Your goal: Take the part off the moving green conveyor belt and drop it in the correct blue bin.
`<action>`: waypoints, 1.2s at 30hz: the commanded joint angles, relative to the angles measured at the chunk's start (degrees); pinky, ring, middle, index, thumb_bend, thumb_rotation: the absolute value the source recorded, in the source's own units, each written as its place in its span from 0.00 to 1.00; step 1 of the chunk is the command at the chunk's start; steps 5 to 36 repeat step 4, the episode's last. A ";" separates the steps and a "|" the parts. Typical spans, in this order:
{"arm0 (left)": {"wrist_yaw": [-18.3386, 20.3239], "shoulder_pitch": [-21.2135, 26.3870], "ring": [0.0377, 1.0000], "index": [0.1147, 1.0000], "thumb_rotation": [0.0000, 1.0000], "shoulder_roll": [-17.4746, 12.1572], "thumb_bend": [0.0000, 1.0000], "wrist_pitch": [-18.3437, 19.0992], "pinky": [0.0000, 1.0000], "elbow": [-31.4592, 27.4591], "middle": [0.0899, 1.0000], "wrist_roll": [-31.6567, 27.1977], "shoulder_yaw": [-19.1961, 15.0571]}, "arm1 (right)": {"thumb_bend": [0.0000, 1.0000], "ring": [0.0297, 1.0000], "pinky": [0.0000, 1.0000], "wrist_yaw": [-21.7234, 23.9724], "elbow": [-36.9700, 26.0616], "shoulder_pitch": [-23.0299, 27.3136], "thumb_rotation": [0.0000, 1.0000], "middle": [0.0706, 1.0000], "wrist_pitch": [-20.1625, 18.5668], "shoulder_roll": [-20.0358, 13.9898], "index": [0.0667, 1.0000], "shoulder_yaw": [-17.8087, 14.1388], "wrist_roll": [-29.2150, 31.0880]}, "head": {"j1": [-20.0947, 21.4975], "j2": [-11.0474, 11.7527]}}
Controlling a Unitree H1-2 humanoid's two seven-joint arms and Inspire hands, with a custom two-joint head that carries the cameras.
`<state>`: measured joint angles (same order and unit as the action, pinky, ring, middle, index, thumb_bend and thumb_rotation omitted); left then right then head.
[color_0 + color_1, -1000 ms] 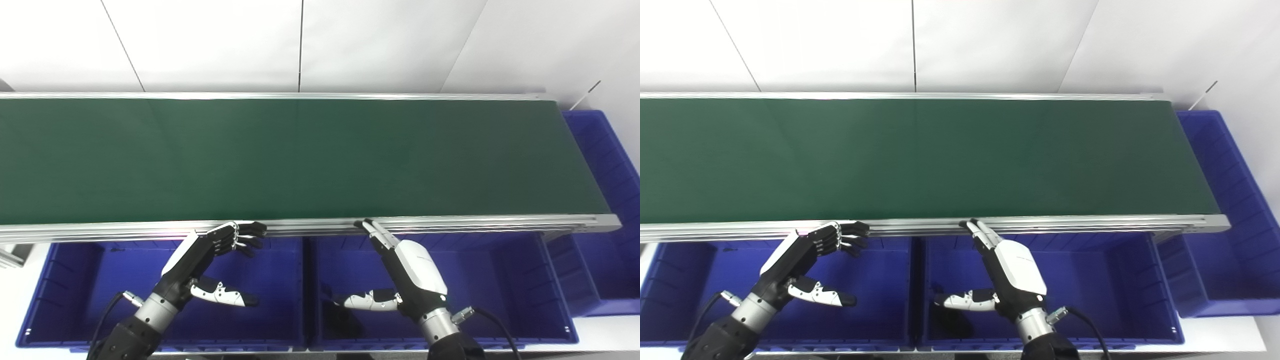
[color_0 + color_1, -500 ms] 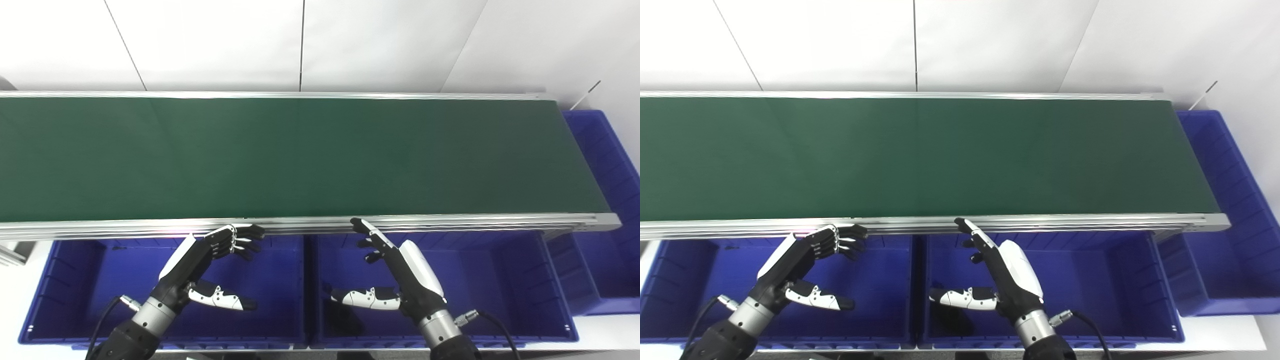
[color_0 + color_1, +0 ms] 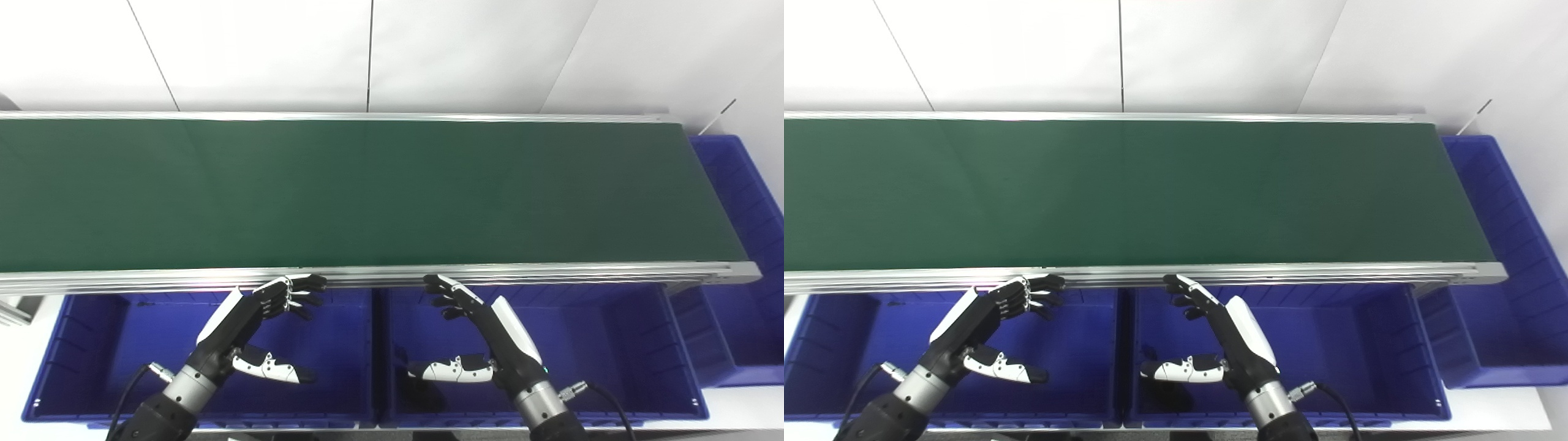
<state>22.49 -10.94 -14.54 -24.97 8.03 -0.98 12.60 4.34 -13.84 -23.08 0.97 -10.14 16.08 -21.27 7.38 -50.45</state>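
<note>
The left hand (image 3: 248, 331) and the right hand (image 3: 490, 337) have black fingers, white back plates, white-and-black thumbs, silver wrists and black cables.

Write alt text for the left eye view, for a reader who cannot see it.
Two robot hands, the left hand and the right hand, hover open and holding nothing above blue bins just below the near rail of a long green conveyor belt. No part shows on the belt. Another blue bin sits at its right end, before a white wall.
</note>
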 commanded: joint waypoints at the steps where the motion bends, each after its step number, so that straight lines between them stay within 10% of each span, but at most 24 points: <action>1: 0.00 0.34 0.73 0.75 0.19 0.56 0.86 -1.95 0.62 -0.45 0.78 -0.58 -0.23 | 0.81 0.77 0.74 -1.01 -0.44 0.03 0.28 0.81 4.84 -0.16 0.84 -0.29 0.60 | 0.07 0.20; 36: -0.16 0.58 0.73 0.75 0.20 0.66 0.86 -1.95 0.62 -0.03 0.78 -0.17 -0.25 | 0.81 0.77 0.73 -1.01 0.10 0.24 0.28 0.81 5.15 -0.24 0.84 -0.28 0.78 | 0.07 0.63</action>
